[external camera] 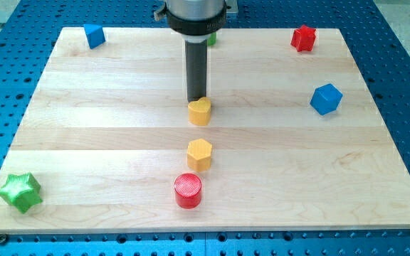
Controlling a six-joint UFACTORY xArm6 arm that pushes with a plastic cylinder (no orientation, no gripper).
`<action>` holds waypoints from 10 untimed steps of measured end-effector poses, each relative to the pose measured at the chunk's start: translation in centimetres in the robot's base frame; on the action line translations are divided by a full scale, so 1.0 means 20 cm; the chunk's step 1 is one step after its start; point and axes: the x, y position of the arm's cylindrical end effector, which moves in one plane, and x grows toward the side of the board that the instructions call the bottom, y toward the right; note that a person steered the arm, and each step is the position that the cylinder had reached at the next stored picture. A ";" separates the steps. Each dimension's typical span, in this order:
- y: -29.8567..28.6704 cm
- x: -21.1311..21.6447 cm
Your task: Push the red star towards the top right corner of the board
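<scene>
While my tip (196, 99) touches the yellow heart (200, 112), red star (303, 38), glossy, faceted, near board's (105, 135) top right

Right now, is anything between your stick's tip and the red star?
No. In the camera view, only bare board lies between my tip, beside the yellow heart, and the red star.

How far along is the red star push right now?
Done: the red star already sits near the board's top right corner. In hand: my tip rests mid-board, at the yellow heart's top edge, far from the star. Left: at most a small final nudge.
</scene>
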 end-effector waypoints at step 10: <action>1.43 -0.77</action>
